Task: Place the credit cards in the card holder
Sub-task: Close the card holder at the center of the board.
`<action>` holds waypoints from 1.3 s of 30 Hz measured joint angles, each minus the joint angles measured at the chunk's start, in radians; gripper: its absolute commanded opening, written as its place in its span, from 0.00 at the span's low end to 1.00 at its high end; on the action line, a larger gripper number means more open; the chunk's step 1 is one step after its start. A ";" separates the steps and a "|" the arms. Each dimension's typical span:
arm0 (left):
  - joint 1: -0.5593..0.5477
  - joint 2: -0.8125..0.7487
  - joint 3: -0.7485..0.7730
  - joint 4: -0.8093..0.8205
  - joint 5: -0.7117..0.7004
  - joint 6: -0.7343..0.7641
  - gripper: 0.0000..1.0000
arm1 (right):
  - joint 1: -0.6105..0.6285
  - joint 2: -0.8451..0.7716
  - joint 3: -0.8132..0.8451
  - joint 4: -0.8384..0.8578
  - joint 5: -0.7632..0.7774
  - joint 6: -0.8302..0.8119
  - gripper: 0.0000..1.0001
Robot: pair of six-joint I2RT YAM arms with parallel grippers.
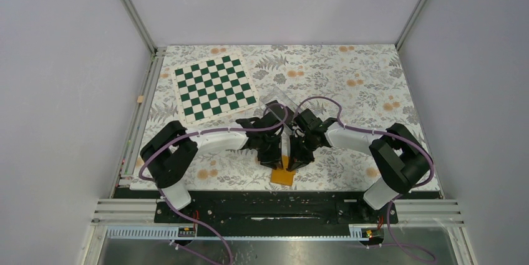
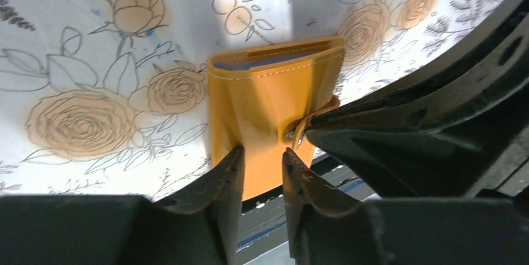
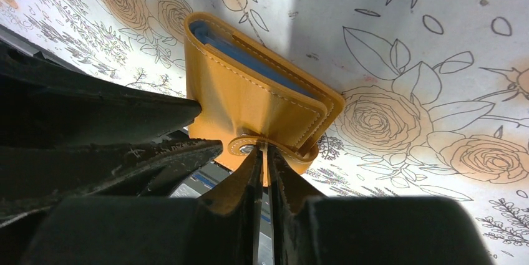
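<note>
The card holder [image 1: 282, 176] lies mid-way along the tabletop's near edge; it looks light, and its soft cover puckers when squeezed. The left gripper [image 2: 261, 166] is partly open at that cover. The right gripper [image 3: 264, 160] is pinched on the snap tab [image 3: 293, 149], probably the surest handle for unfolding it.

Bright even light, soft shadows; wrist fg blurry.

A floral-patterned table [image 1: 374, 90] carries a green-and-white checkered board [image 1: 215, 88] in the upper left and a clear rectangular plastic box [image 1: 279, 100] near the centre. Below the box, the left claw [image 1: 272, 158] and right claw [image 1: 298, 160] meet over a small flat orange folding wallet [image 1: 282, 177], its lower end showing.
</note>
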 measured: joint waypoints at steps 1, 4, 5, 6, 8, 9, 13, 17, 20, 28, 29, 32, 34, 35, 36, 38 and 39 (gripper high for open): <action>0.002 0.000 -0.006 0.014 0.011 -0.003 0.34 | 0.000 0.000 0.000 -0.001 0.000 0.000 0.14; 0.005 -0.009 -0.027 0.057 0.034 -0.015 0.34 | 0.000 0.001 0.001 -0.001 0.000 0.000 0.14; 0.005 -0.012 -0.033 0.068 0.039 -0.019 0.33 | 0.000 0.001 0.001 -0.001 0.000 0.000 0.14; 0.006 -0.014 -0.040 0.084 0.046 -0.023 0.32 | 0.000 0.002 0.001 -0.002 0.000 0.000 0.14; 0.006 -0.015 -0.047 0.108 0.059 -0.031 0.30 | 0.000 0.003 0.002 -0.003 -0.001 0.000 0.14; 0.006 -0.015 -0.049 0.118 0.064 -0.033 0.28 | 0.000 0.003 0.003 -0.004 -0.001 0.000 0.14; 0.006 -0.011 -0.060 0.168 0.083 -0.047 0.20 | 0.000 0.004 0.004 -0.005 -0.001 -0.001 0.14; 0.006 0.006 -0.060 0.192 0.092 -0.054 0.13 | 0.000 0.004 0.004 -0.005 -0.001 -0.001 0.14; 0.006 0.011 -0.060 0.192 0.093 -0.053 0.11 | 0.000 0.005 0.004 -0.006 -0.001 -0.001 0.14; 0.006 0.011 -0.060 0.179 0.093 -0.047 0.12 | 0.000 0.006 0.005 -0.006 -0.001 -0.001 0.14; 0.006 0.011 -0.060 0.176 0.092 -0.046 0.12 | 0.000 0.006 0.006 -0.007 -0.001 -0.001 0.14; 0.006 0.012 -0.054 0.156 0.092 -0.040 0.12 | 0.000 0.006 0.006 -0.007 -0.001 -0.001 0.14; 0.006 0.012 -0.048 0.143 0.090 -0.034 0.10 | 0.000 0.006 0.006 -0.007 -0.001 -0.001 0.14; 0.006 0.012 -0.047 0.140 0.090 -0.032 0.10 | 0.000 0.006 0.006 -0.007 -0.001 -0.001 0.14; 0.006 0.012 -0.046 0.136 0.090 -0.031 0.09 | 0.000 0.006 0.006 -0.007 -0.001 -0.001 0.14; 0.006 0.012 -0.046 0.133 0.090 -0.029 0.07 | 0.000 0.006 0.006 -0.007 -0.001 -0.001 0.14; 0.006 0.012 -0.046 0.134 0.091 -0.029 0.05 | 0.000 0.006 0.006 -0.007 -0.001 -0.001 0.14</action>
